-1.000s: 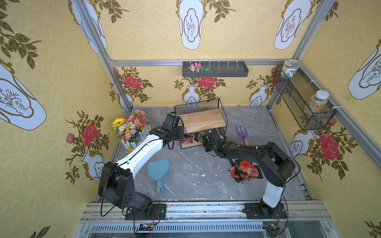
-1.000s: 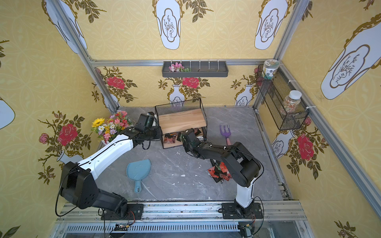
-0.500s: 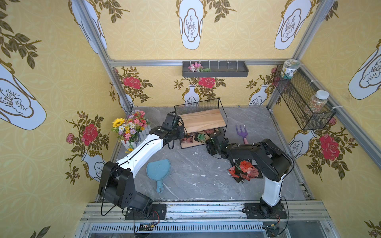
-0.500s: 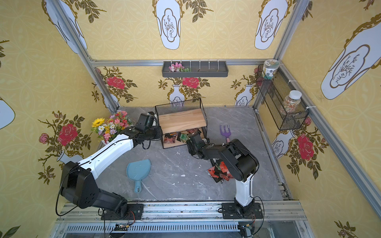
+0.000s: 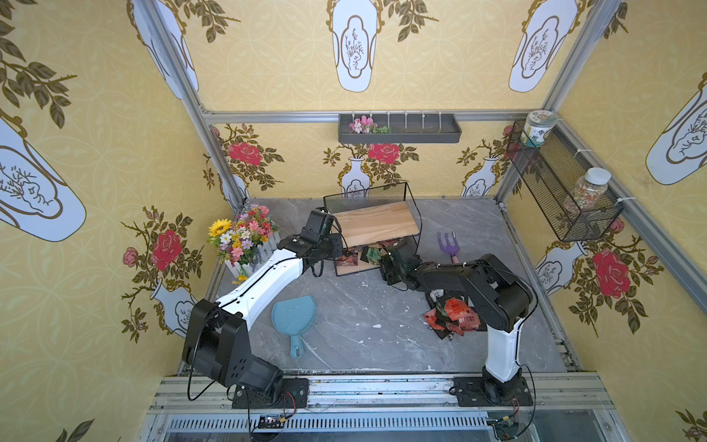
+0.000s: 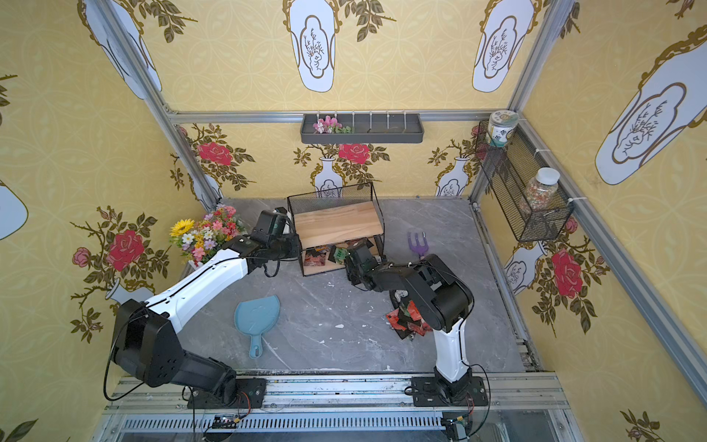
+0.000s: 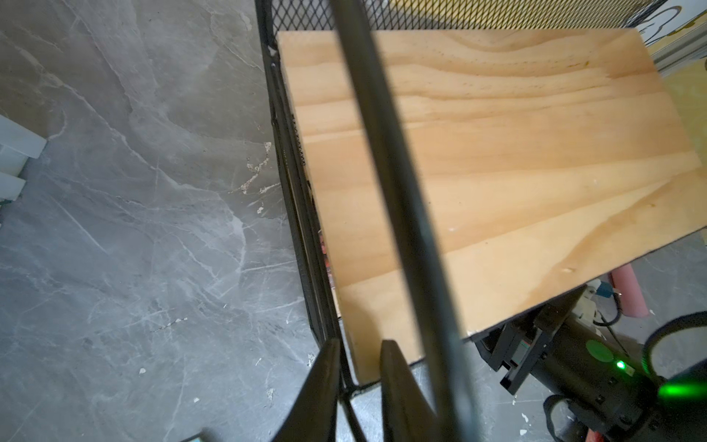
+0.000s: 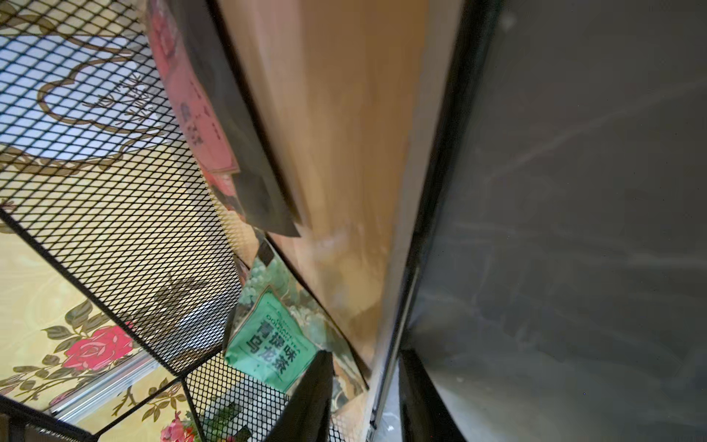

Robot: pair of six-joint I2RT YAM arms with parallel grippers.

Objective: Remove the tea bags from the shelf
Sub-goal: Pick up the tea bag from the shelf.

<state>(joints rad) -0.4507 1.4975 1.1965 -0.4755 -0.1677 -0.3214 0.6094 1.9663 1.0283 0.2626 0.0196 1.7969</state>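
Note:
The shelf (image 5: 375, 225) (image 6: 336, 225) stands at the back of the table with a bare top board (image 7: 478, 153). Tea bags lie on its lower board (image 8: 344, 134): a green one (image 8: 271, 344) (image 5: 373, 254) (image 6: 338, 254), a pink-red one (image 8: 191, 107) and a dark one. More tea bags (image 5: 453, 317) (image 6: 407, 319) are heaped on the table under my right arm. My left gripper (image 7: 361, 382) (image 5: 336, 247) is shut on the shelf's front left corner wire. My right gripper (image 8: 363, 398) (image 5: 386, 260) is open at the lower board's front edge, one finger over the green bag.
A flower bouquet (image 5: 241, 237) stands left of the shelf. A blue leaf-shaped dish (image 5: 294, 315) lies in front, a purple garden fork (image 5: 447, 245) to the right. A grey wall tray (image 5: 398, 128) and a mesh basket (image 5: 554, 191) with jars hang above.
My right gripper's jaws have opened and it has shifted slightly at the lower tier's front. The green bag now shows at that front edge. The left arm has not moved.

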